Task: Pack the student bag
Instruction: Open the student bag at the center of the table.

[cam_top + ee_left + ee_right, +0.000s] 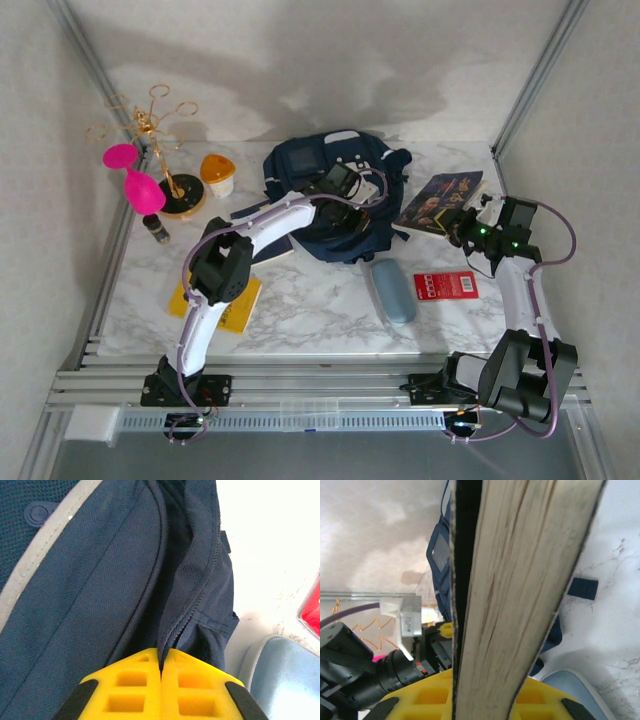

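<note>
— Marble on that counter (330,320) looks slick, so my first worry is the biggest thing. The student bag (345,240), lying at the back centre, could slide rather than open if it gets tugged.

— Tugged by what?

— The left hand (161,660) is closed tight at the rim of the bag's opening, with what looks like the zip edge nipped between its fingers. That is thin fabric. I judge it could slip out on a lift, and the mouth would flop shut.

— And the other side?

— The right hand (482,700) grips the book (440,198) by one edge, just right of the bag and not yet over the opening. A book held that way can swing or sag in the fingers, and its covers could fan apart.

— So it snags going in?

— Likely, if the mouth is narrow or the book arrives skewed, because a corner could catch the zip or a strap. Both arms would also be crowded over the same spot.

— Anything smaller in the way?

— The blue case (392,290) sits near the bag's front edge, with the red packet (446,285) just beside it. A low sweep of the book could knock either one across the counter.
</note>
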`<move>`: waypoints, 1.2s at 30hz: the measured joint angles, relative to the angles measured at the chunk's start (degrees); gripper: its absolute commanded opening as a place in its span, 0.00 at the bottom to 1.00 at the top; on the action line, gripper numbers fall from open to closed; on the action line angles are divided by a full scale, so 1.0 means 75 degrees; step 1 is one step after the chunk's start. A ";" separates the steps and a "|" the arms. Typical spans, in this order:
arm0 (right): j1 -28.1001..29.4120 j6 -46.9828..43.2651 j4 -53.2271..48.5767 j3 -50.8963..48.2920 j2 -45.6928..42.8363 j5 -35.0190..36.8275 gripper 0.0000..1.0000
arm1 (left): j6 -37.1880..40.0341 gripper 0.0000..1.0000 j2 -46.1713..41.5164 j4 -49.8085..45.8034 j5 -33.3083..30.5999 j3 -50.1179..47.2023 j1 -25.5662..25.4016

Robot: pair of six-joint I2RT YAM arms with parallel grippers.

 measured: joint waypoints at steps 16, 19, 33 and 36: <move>0.0073 -0.0184 -0.0087 -0.0221 0.0032 -0.0300 0.00 | -0.0149 0.05 -0.0251 -0.0128 0.0099 0.0070 0.0015; 0.0073 -0.0216 -0.0085 -0.0221 0.0061 -0.0300 0.00 | -0.0152 0.06 -0.0041 -0.0166 0.0271 0.0149 0.0020; 0.0073 -0.0306 -0.0067 -0.0315 0.0146 -0.0297 0.00 | -0.0149 0.14 0.0187 -0.0172 0.0697 0.0216 0.0207; 0.0073 -0.0306 -0.0064 -0.0315 0.0146 -0.0297 0.00 | -0.0146 0.17 0.0187 -0.0172 0.0729 0.0216 0.0242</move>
